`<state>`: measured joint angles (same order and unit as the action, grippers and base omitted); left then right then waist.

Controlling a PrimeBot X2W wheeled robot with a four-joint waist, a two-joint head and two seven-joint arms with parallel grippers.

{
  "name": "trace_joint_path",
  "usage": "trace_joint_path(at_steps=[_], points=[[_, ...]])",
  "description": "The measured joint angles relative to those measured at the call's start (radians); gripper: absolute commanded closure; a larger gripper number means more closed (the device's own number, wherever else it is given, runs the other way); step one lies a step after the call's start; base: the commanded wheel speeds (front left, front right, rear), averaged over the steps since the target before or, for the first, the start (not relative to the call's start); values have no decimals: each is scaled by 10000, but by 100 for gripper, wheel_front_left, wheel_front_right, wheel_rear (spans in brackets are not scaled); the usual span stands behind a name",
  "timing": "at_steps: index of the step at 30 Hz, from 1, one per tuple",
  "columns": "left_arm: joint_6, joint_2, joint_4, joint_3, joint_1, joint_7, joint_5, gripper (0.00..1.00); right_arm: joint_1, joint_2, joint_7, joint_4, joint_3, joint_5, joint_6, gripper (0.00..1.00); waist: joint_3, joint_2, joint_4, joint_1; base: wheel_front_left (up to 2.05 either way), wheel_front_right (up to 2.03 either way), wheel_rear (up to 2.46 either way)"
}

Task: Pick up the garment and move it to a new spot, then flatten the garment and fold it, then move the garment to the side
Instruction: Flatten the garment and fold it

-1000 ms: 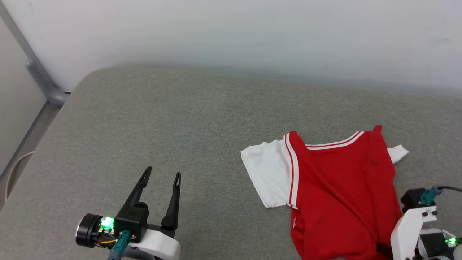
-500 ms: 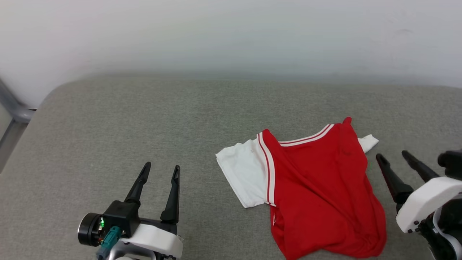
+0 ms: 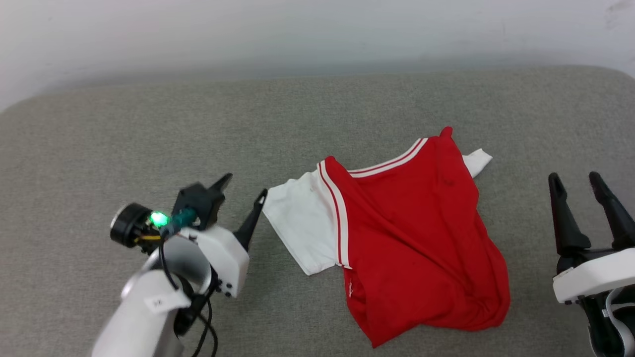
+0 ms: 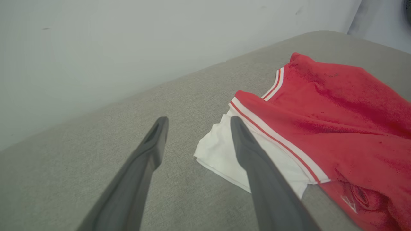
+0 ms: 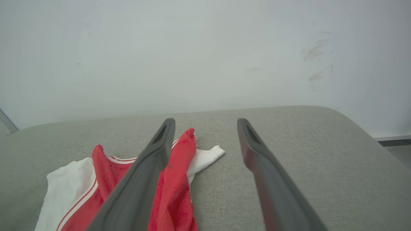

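The left gripper (image 3: 245, 184) has its two dark fingers spread wide, with nothing between them. The shirt (image 3: 421, 238) lies crumpled on the grey cushion (image 3: 124, 124), just ahead of those jaws and off toward the other arm. Its near white sleeve (image 3: 297, 228) comes right up to the tip of the inner finger. From where I stand I cannot tell whether cloth and finger touch.

In the left wrist view that same finger crosses in front of the sleeve, and the striped trim (image 4: 276, 141) runs just beyond it.

The right gripper (image 3: 573, 176) is also wide open and empty. The shirt's red body sits beside its jaws on the left arm's side, a little apart from them. The other white sleeve (image 3: 476, 161) pokes out ahead of its fingertips.
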<state>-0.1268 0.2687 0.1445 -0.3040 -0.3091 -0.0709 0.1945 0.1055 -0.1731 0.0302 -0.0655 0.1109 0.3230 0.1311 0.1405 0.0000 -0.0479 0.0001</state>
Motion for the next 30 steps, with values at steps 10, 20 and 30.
trace_joint_path(at_steps=[10,20,30], points=[[-38,1950,372,-1931,-2874,-5718,3522,0,224,573,-303,174,278,-560,0,0,1027,0,-808,0,0,0,0],[-38,2500,1538,-2426,-3524,-6098,3946,0,469,736,-832,314,69,-798,0,0,1663,0,-1338,0,0,0,0],[-38,2594,2082,-2740,-3745,-6268,4734,100,631,882,-1053,439,153,-863,0,0,1992,0,-1470,0,0,0,0]])
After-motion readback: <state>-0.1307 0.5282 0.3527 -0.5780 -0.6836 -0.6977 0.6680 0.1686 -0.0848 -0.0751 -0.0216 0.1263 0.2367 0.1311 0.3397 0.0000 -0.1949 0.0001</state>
